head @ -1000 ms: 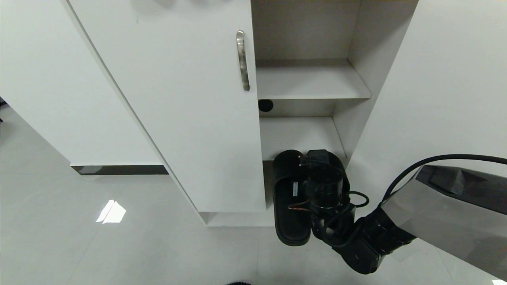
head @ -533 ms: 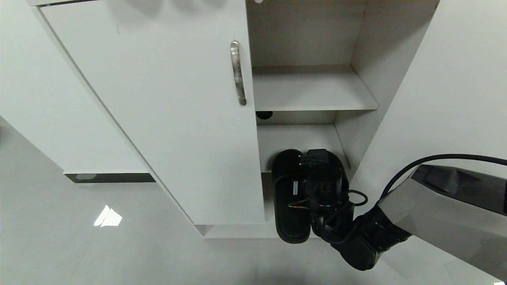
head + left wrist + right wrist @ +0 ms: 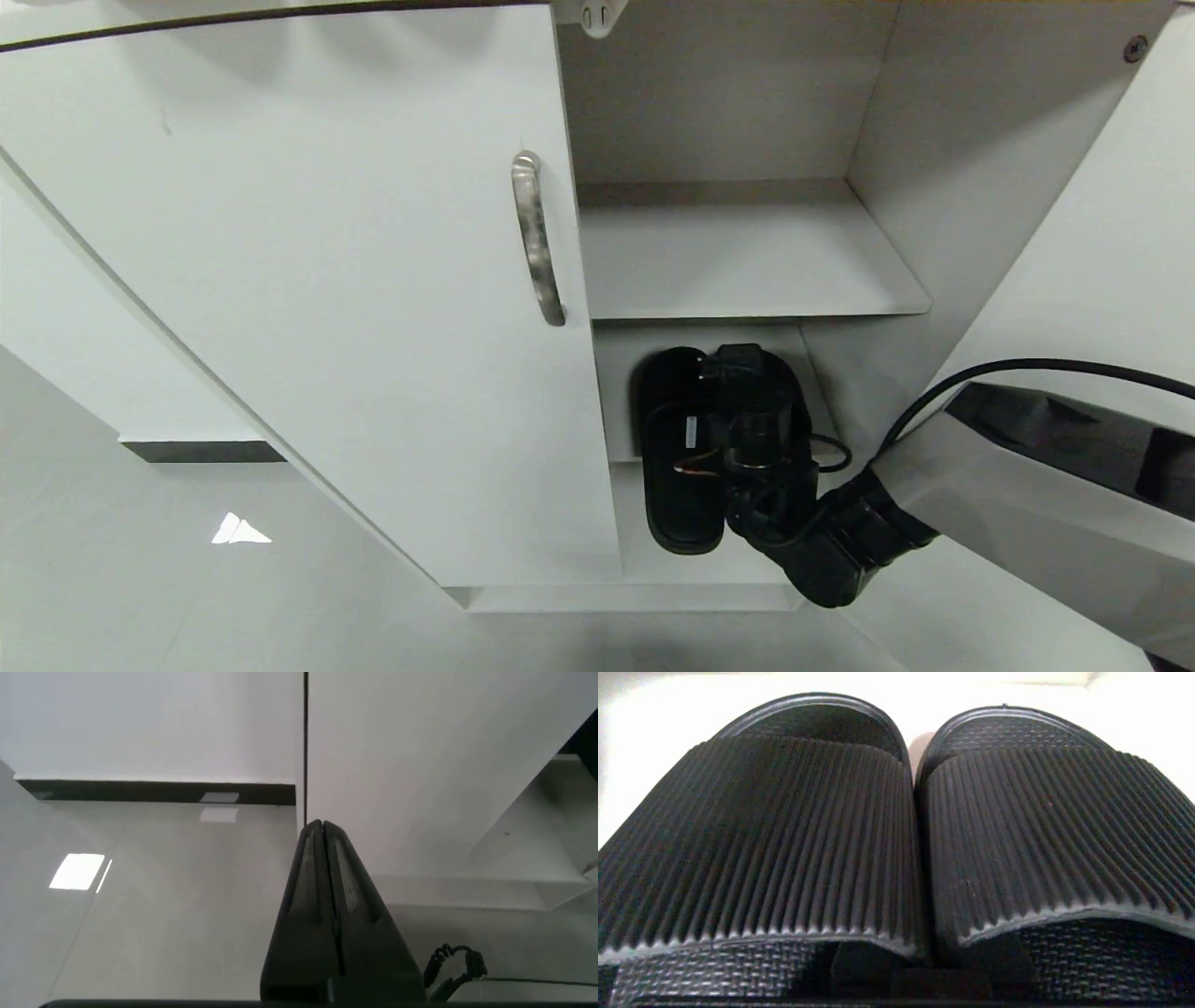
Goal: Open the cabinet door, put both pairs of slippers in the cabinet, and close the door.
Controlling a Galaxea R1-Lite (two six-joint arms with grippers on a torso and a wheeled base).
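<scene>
A pair of black slippers lies side by side, toes pointing into the open right half of the white cabinet. The toes are over the lower shelf and the heels stick out past its front edge. My right gripper is shut on the pair from above and behind, and its arm hides most of the right slipper. In the right wrist view the ribbed straps of the slippers sit close up. My left gripper is shut on nothing, low in front of the cabinet's left side.
The left door is shut and carries a metal handle. The right door stands open beside my right arm. The upper shelf is bare. Grey floor lies to the left.
The head camera has moved closer to the cabinet. My right gripper has carried the slippers deeper in; their heels, once over the floor, are now inside the cabinet front.
</scene>
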